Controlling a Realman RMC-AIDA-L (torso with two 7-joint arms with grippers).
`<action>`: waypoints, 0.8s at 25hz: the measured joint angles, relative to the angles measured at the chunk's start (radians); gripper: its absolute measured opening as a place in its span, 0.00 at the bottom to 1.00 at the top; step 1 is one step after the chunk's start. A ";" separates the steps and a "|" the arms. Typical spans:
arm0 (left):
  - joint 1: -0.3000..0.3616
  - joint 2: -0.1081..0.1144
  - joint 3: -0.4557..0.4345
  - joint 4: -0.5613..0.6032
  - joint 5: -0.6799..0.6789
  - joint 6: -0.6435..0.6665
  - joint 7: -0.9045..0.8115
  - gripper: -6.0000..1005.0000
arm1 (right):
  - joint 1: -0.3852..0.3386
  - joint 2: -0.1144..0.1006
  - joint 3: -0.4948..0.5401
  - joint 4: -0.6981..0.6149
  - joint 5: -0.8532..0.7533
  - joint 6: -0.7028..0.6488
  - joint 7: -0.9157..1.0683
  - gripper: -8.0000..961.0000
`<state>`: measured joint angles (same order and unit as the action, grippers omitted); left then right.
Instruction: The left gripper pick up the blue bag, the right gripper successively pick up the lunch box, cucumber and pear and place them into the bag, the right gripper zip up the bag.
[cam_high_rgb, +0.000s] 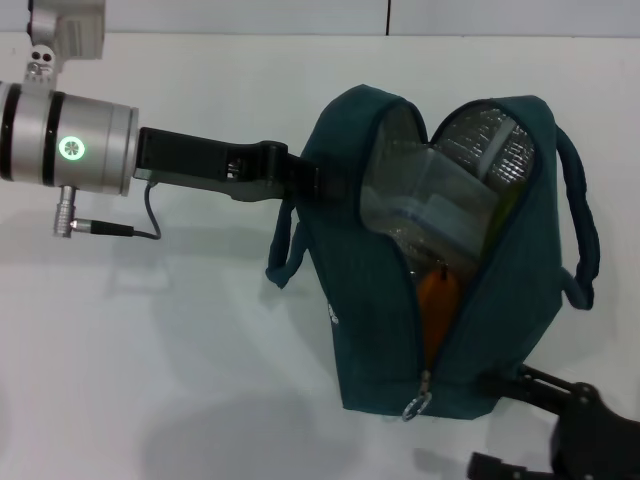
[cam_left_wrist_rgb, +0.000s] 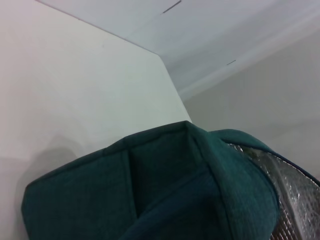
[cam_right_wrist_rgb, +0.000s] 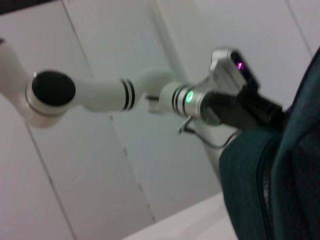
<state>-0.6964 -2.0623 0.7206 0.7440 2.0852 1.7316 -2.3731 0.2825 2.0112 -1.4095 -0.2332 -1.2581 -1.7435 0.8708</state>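
The blue bag (cam_high_rgb: 380, 330) stands upright on the white table with its mouth wide open and the foil lining showing. My left gripper (cam_high_rgb: 305, 180) is shut on the bag's upper left edge, and it also shows in the right wrist view (cam_right_wrist_rgb: 260, 107). Inside the bag lie the clear lunch box (cam_high_rgb: 440, 205), the orange pear (cam_high_rgb: 438, 300) below it, and a thin green sliver of the cucumber (cam_high_rgb: 509, 205) by the right wall. The ring zipper pull (cam_high_rgb: 415, 405) hangs at the bag's bottom front. My right gripper (cam_high_rgb: 482, 420) is open just right of the pull, its upper finger against the bag's base.
The white table (cam_high_rgb: 180, 340) stretches to the left of the bag and in front of it. One loop handle (cam_high_rgb: 285, 250) hangs on the bag's left and the other (cam_high_rgb: 583, 230) on its right. A grey cable (cam_high_rgb: 150, 215) dangles from the left wrist.
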 joint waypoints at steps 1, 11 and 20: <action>0.000 0.000 0.000 0.000 0.000 0.000 0.000 0.04 | 0.010 0.001 -0.013 0.000 -0.002 0.013 0.004 0.88; 0.000 -0.002 -0.001 0.000 -0.012 0.000 0.000 0.04 | 0.062 0.009 -0.114 -0.010 0.002 0.108 0.063 0.88; 0.000 -0.010 -0.007 0.000 -0.022 -0.006 0.000 0.04 | 0.075 0.011 -0.127 -0.013 0.025 0.160 0.066 0.88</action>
<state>-0.6964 -2.0727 0.7137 0.7440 2.0635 1.7261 -2.3731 0.3572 2.0218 -1.5364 -0.2466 -1.2335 -1.5836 0.9364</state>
